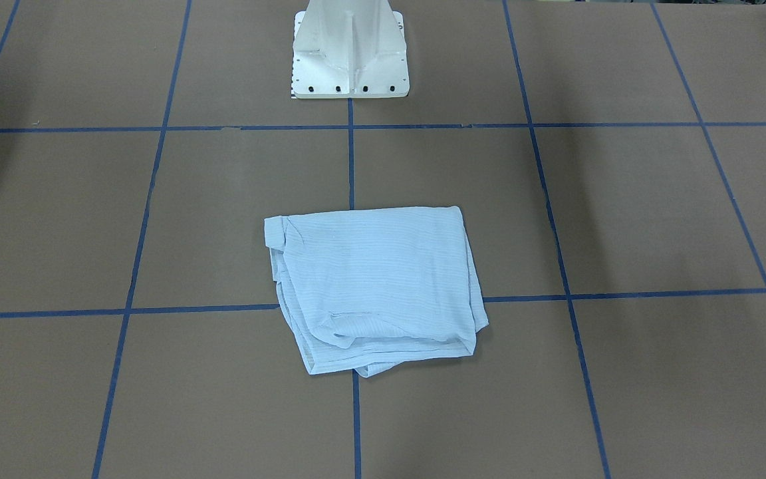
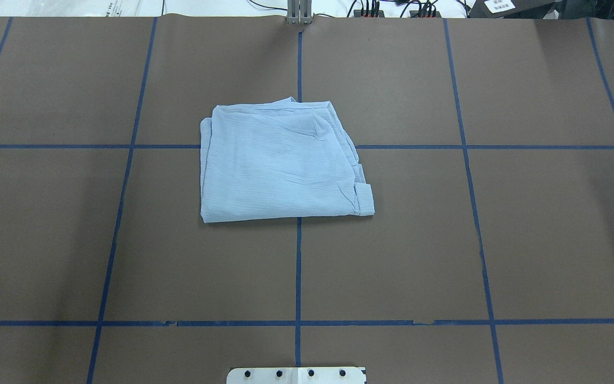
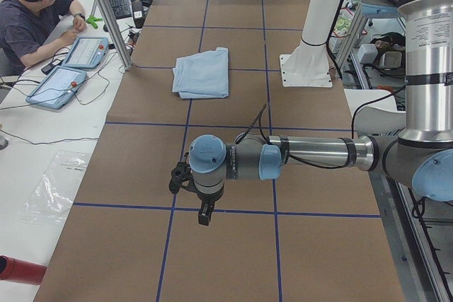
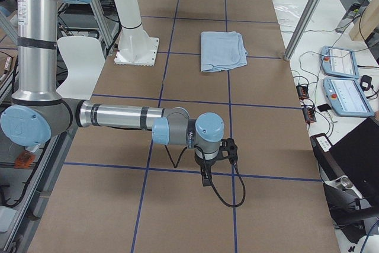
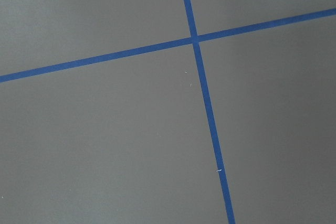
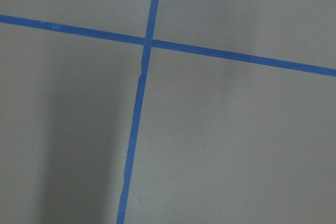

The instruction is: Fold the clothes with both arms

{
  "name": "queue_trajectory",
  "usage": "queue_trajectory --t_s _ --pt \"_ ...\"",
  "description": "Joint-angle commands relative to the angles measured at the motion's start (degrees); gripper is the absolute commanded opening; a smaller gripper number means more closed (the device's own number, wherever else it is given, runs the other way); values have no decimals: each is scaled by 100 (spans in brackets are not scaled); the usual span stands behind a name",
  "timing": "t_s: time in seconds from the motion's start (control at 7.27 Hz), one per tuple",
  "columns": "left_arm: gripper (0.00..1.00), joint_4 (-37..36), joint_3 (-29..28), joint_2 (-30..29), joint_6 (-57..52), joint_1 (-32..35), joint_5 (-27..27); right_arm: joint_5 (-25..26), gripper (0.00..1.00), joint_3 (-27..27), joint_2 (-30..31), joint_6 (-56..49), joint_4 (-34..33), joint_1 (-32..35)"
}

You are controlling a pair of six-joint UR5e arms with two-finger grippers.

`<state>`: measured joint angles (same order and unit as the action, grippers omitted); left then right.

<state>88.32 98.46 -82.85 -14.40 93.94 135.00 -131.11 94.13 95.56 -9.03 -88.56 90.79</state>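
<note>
The clothes are one light blue striped shirt (image 1: 373,286), folded into a rough rectangle and lying flat near the table's middle (image 2: 280,162). It also shows far off in both side views (image 3: 203,72) (image 4: 222,50). Nothing touches it. My left gripper (image 3: 204,217) points down over a tape line at the table's left end, far from the shirt. My right gripper (image 4: 205,179) hangs the same way at the right end. Both appear only in side views, so I cannot tell whether they are open or shut. Both wrist views show only brown table and blue tape.
The white pedestal base (image 1: 350,53) stands on the near side of the shirt. Blue tape lines (image 2: 298,266) divide the brown table into squares. A seated person (image 3: 32,22) and two teach pendants (image 3: 71,68) are beyond the table's far edge. A metal post (image 4: 305,13) stands by that edge.
</note>
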Motion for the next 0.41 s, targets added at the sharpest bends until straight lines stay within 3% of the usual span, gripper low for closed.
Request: queue_trajectory --t_s 0.0,0.28 --pt "100 1 7 -3 7 2 0 6 100 34 24 -3 67 0" --pt "100 1 -2 -12 -2 2 0 24 100 52 6 24 111 9"
